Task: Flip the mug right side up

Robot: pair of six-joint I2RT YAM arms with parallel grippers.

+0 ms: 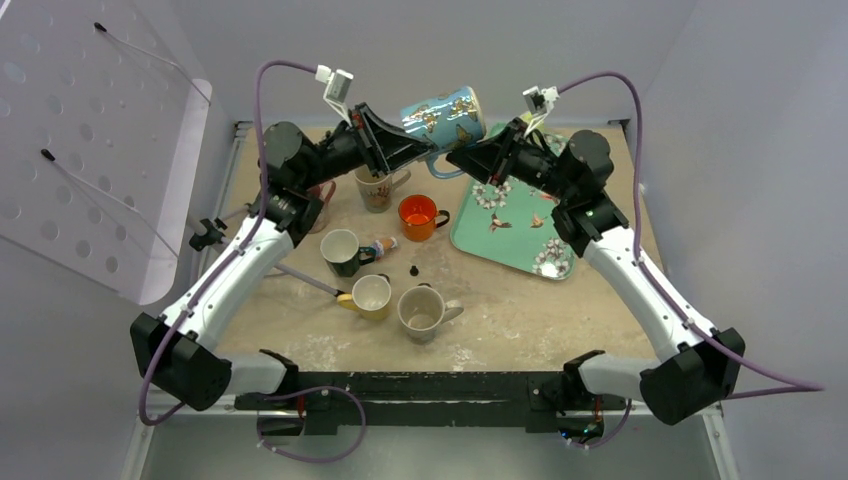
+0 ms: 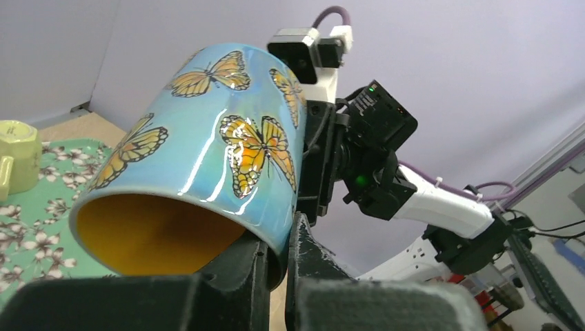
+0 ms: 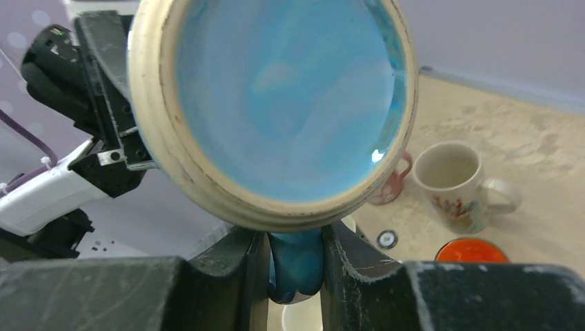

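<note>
I have the butterfly mug [image 1: 441, 115] up in the air, well above the bench [image 1: 540, 310], caught between both arms. The left gripper [image 2: 276, 256] is clenched on the mug wall at the rim, with the yellow mouth opening right at its fingers. The right gripper [image 3: 293, 256] is opening around the blue handle [image 3: 295, 269], which hangs just below the mug body, between its jaws.

The mug lies on its side. Its long axis runs from the left gripper across toward the right one and is tilted. The mouth is the lower end and faces back at the left wrist, while the glazed blue base looks straight into the right wrist camera. To my eye it is neither upside down nor upright yet — about halfway round.

I judge it to be glazed ceramic: stiff, fairly heavy and slick under the pads, and it would likely break if it fell from this height. The rim pinch looks shallow, but it has to carry the mug as the right gripper lets go. I'd want one grasp kept firm at all times while the base is brought down to point at the bench.
</note>
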